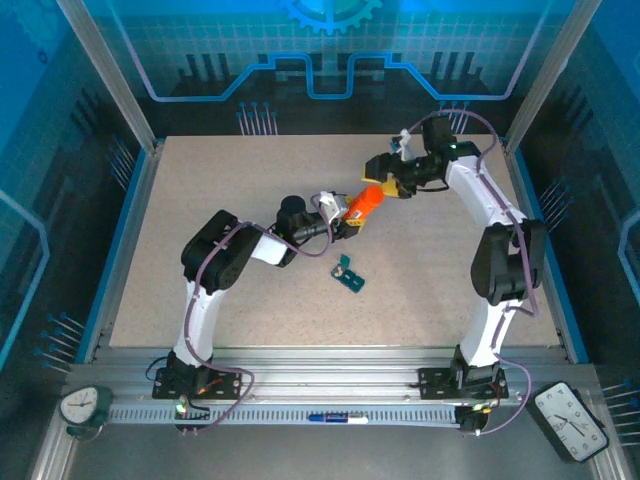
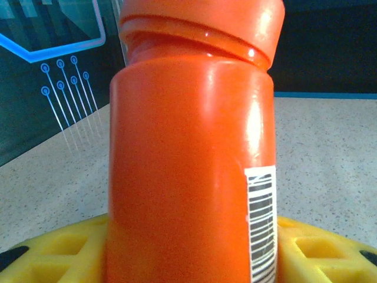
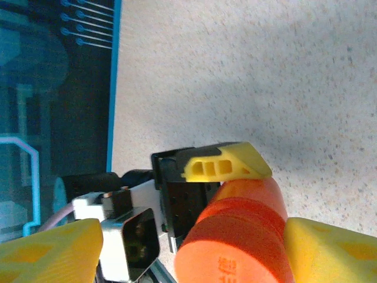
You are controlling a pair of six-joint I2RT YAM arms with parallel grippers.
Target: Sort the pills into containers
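Pill box: in the top view you find this small dark-teal container lying on the table, toward the near half, between the two arms and slightly right of centre. It sits well apart from both grippers, and nothing touches it. You cannot read its compartments or their contents at this size.

Beyond the pill box, locate the left gripper. It is closed around the lower body of the orange bottle and carries it clear of the table, tilted, with the cap end pointing away and to the right. In the left wrist view, confirm the grip: the bottle stands between the yellow fingers and presses against both. Its barcode label faces the camera on the right side, and the cap sits at the top, its lower rim slanting down to the right.

Farther still, locate the right gripper at the cap end of the bottle. In the right wrist view, its two yellow fingers straddle the cap. The jaws stand apart, wider than the cap. You see a clear gap on the left side, while the right-hand finger lies just beside the cap; you cannot tell whether it touches. The right gripper holds nothing.
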